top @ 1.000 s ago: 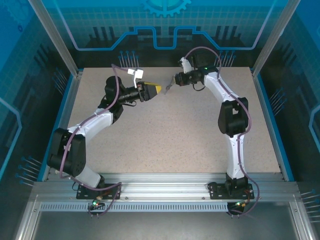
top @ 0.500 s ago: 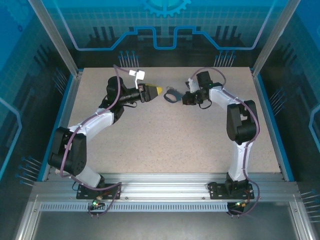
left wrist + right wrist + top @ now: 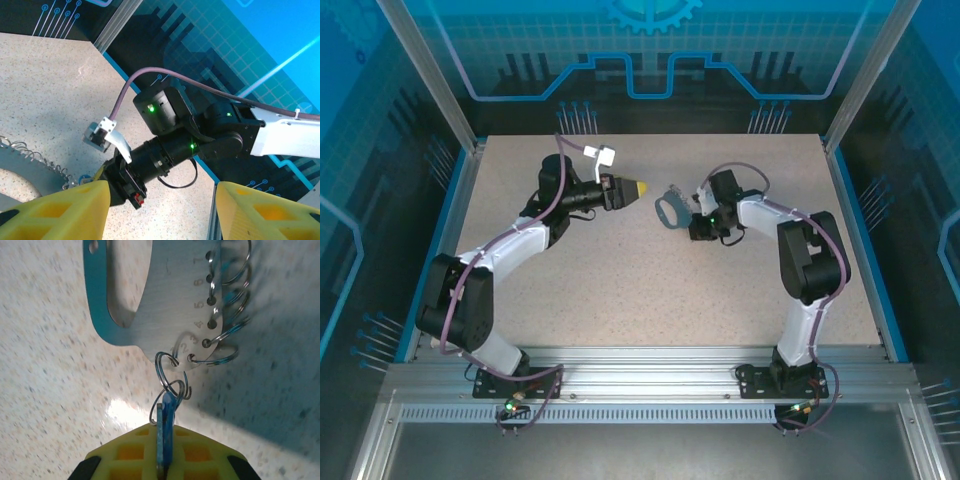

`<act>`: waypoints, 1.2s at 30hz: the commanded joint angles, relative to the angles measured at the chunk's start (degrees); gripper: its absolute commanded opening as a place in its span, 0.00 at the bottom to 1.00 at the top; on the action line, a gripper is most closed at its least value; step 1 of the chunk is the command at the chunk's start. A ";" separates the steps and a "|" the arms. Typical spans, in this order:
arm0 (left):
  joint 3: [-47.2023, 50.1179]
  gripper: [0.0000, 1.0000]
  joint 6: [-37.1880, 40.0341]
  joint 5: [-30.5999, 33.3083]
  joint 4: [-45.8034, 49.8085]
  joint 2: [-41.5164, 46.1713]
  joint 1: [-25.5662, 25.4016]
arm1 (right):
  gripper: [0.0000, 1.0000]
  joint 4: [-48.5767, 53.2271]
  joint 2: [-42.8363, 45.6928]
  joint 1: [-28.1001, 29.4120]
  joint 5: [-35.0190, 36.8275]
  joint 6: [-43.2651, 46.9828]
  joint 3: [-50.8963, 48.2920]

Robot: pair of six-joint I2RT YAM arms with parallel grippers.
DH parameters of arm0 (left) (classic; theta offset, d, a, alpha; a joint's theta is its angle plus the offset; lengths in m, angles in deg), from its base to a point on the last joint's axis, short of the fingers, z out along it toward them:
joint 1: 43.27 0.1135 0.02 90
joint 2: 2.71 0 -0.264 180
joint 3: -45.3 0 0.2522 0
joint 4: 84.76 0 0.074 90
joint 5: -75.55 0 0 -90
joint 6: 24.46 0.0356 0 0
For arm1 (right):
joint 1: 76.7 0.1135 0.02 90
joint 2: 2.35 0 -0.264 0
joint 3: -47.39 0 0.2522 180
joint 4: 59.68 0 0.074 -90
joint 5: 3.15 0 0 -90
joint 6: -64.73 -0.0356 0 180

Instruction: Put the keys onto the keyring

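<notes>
- Right arm [image 3: 798, 255] lowered the teal-blue oval keyring [image 3: 667, 207] nearer.
- Right fingers [image 3: 132, 452] pinch the tiny blue-headed key [image 3: 165, 421]; it looks hooked on.
- Left fingers [image 3: 60, 212] are open; next, the right ones let go gently.

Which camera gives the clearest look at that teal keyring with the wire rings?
The right wrist view: the keyring sits close up, a flat plate with numbered holes, several carrying wire rings. The top external view shows it as a small teal loop; the left wrist view catches a grey edge with rings.

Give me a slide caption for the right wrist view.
Right gripper pinches the blue key, linked by split rings to the numbered keyring on the speckled table.
</notes>
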State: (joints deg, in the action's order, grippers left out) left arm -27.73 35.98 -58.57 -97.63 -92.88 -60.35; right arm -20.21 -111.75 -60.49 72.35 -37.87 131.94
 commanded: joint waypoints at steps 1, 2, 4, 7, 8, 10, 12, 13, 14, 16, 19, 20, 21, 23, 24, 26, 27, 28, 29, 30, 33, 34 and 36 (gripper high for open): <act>-1.40 0.60 3.07 0.54 3.16 1.57 -0.74 | 0.06 1.47 3.88 1.67 2.36 -0.76 -2.69; -1.62 0.60 3.44 0.56 3.69 1.58 -0.84 | 0.14 1.89 4.95 2.41 2.65 -0.59 -3.83; -2.03 0.60 3.92 0.62 4.60 1.58 -1.15 | 0.28 2.91 7.79 4.08 3.16 -0.64 -6.17; -2.43 0.60 4.50 0.87 5.44 1.92 -1.61 | 0.42 2.95 16.01 5.19 1.09 -2.17 -11.46; -2.52 0.60 4.68 1.10 5.75 2.03 -1.76 | 0.51 2.76 20.19 4.82 0.56 -3.16 -13.29; -2.61 0.60 4.51 1.39 5.93 2.57 -1.98 | 0.61 3.37 25.99 3.63 0.66 -3.96 -14.85; -2.52 0.61 4.23 1.81 6.04 3.34 -2.07 | 0.72 4.92 30.91 1.28 -0.04 -4.43 -14.66; -2.35 0.62 4.08 2.17 6.15 3.86 -2.08 | 0.77 5.53 32.84 -0.02 -0.53 -4.46 -14.26; -2.14 0.63 3.87 2.57 6.31 4.59 -2.12 | 0.82 5.97 34.33 -0.99 -0.50 -4.61 -13.73; -1.80 0.68 4.10 3.88 7.33 6.18 -2.08 | 0.92 6.46 36.66 -2.39 1.32 -4.77 -12.77; -1.17 0.88 6.19 7.72 11.38 9.65 -2.08 | 1.00 5.90 38.59 -4.19 5.97 -5.48 -11.64; -0.83 0.99 7.23 9.79 13.10 11.13 -2.08 | 1.00 5.64 38.80 -4.94 7.28 -5.82 -11.19; -0.31 0.99 8.37 12.09 14.39 12.59 -2.00 | 1.00 5.49 38.94 -5.48 9.00 -6.17 -10.70; 1.29 0.99 10.97 19.25 17.31 16.10 -1.65 | 1.00 4.96 39.19 -6.68 13.06 -6.79 -10.05; 2.23 0.99 11.91 21.96 18.20 17.83 -1.36 | 1.00 4.46 39.35 -7.23 15.10 -7.21 -10.00; 5.39 0.99 14.36 29.00 18.57 21.66 -0.60 | 1.00 2.24 39.87 -8.97 18.63 -8.18 -10.94; 7.10 0.99 15.43 32.58 18.25 23.36 -0.29 | 1.00 0.87 40.16 -9.57 20.30 -8.70 -11.78; 9.10 0.99 16.96 36.43 17.78 25.29 0.08 | 1.00 -0.62 40.35 -10.47 21.93 -9.14 -12.78; 11.04 0.99 18.76 39.67 17.35 27.06 0.49 | 1.00 -3.01 40.71 -11.19 23.28 -9.45 -14.29; 12.87 0.99 20.64 42.51 16.52 28.38 0.87 | 1.00 -5.43 41.00 -11.66 24.69 -9.70 -15.96; 20.43 0.99 26.02 48.43 11.33 31.97 2.52 | 1.00 -13.38 40.96 -12.90 29.92 -9.91 -21.32; 23.07 0.99 27.54 50.36 8.84 32.69 3.03 | 1.00 -16.20 40.57 -13.11 31.80 -9.72 -23.26; 27.18 0.99 29.16 53.12 5.63 33.17 4.40 | 1.00 -20.67 39.54 -13.23 34.60 -9.12 -25.95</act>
State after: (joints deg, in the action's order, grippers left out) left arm -4.82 58.52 -14.55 -86.92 -60.49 -57.47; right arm -31.55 -71.23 -73.04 99.51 -46.50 109.10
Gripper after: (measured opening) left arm 0.991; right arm 0.997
